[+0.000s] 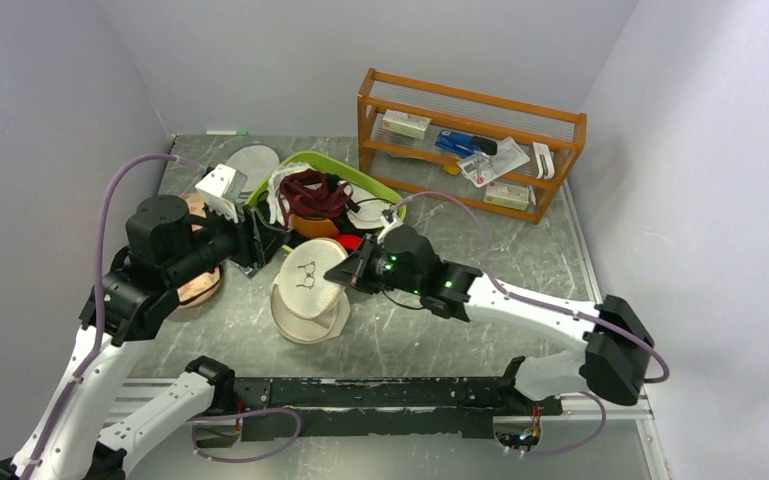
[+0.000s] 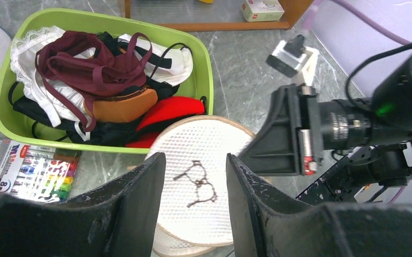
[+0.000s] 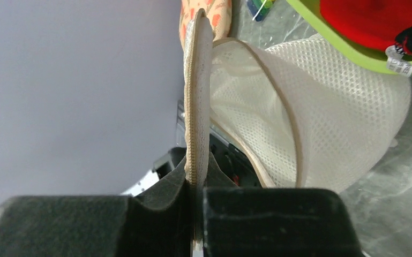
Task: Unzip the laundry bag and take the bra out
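The laundry bag stands in the middle of the table with its cream lid lifted and tilted; the black squiggle faces up. My right gripper is shut on the lid's zippered edge. In the right wrist view the right gripper pinches that edge, and the bag's mesh body gapes open beside it. My left gripper hovers open just left of the lid, holding nothing. The maroon bra lies on top of the pile in the green basket.
The basket also holds a red garment, an orange-brown cup and white and black laundry. A marker pack lies in front of it. A flat white disc sits at the back left, a wooden rack at the back right.
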